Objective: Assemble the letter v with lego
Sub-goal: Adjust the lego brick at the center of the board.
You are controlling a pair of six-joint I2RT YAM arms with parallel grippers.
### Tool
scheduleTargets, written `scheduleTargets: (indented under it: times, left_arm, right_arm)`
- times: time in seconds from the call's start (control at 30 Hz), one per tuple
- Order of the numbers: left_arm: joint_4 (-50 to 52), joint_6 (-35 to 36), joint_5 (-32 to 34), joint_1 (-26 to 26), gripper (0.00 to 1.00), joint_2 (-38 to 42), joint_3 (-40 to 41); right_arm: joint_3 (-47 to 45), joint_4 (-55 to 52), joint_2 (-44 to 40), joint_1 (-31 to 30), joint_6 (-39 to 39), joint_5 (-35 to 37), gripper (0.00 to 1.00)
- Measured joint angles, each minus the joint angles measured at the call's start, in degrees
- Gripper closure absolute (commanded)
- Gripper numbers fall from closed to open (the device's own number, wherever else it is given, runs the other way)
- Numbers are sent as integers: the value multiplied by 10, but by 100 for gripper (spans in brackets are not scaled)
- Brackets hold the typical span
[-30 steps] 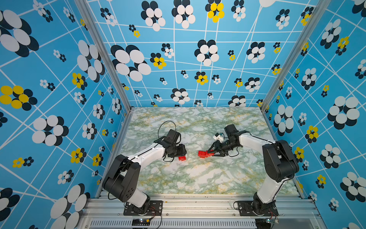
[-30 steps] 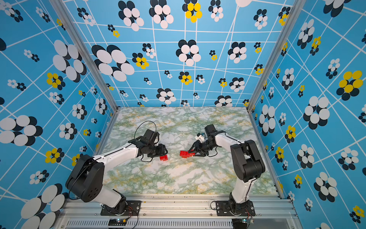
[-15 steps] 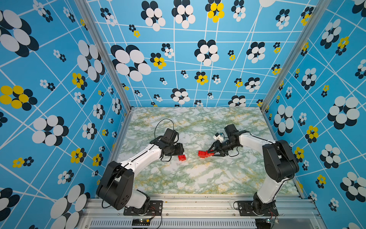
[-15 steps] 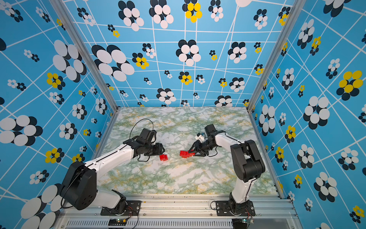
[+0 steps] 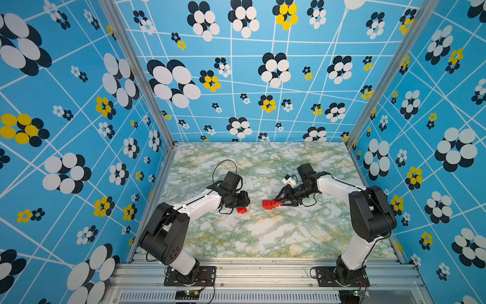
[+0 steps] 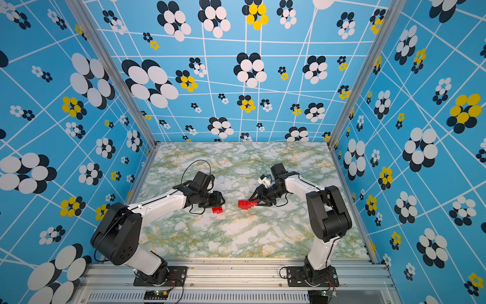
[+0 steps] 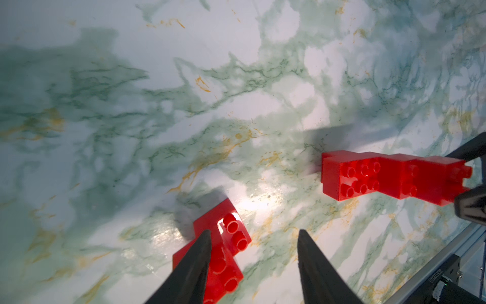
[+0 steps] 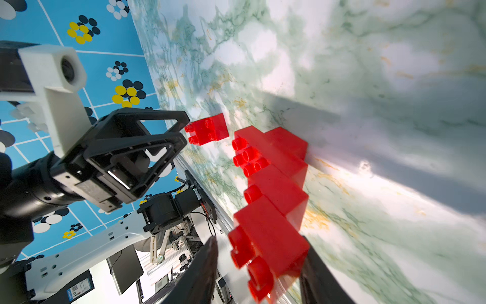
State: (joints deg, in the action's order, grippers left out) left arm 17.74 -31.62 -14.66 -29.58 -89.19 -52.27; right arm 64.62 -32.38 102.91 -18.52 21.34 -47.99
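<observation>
Two lego pieces are in view: a stepped cluster (image 5: 271, 204) clamped above the counter in the right jaws, and a small piece (image 5: 242, 210) at its 9 o'clock. The left jaws stand apart, not straddling it; closing may knock it away.

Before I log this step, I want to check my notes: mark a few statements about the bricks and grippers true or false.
The right gripper grips the stepped lego cluster at one end. True.
The small lego piece is joined to that cluster. False: bare table separates them.
The left gripper clamps the small lego piece. False: its jaws stand open, the piece beside one finger.
Every brick in view is red. True.
</observation>
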Motion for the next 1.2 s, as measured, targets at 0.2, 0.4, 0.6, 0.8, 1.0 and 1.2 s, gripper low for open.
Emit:
scheduleTargets:
  times: [0.2,0.4,0.6,0.8,1.0,1.2]
  left_arm:
    - [9,-21,0,-17,43,31,7]
    - [37,2,23,-19,40,63,8]
    - [26,37,21,-19,39,6,1]
    - [16,34,13,-20,39,3,-6]
    - [33,8,17,-32,40,49,24]
    - [57,-3,23,-35,39,100,15]
  right_arm:
    - [11,-3,0,0,-6,0,50]
    - [11,-4,0,0,-10,0,50]
    - [11,-5,0,0,-11,1,50]
    - [11,-14,0,0,-13,4,50]
    - [11,-17,0,0,-13,6,50]
    - [11,-17,0,0,-13,6,49]
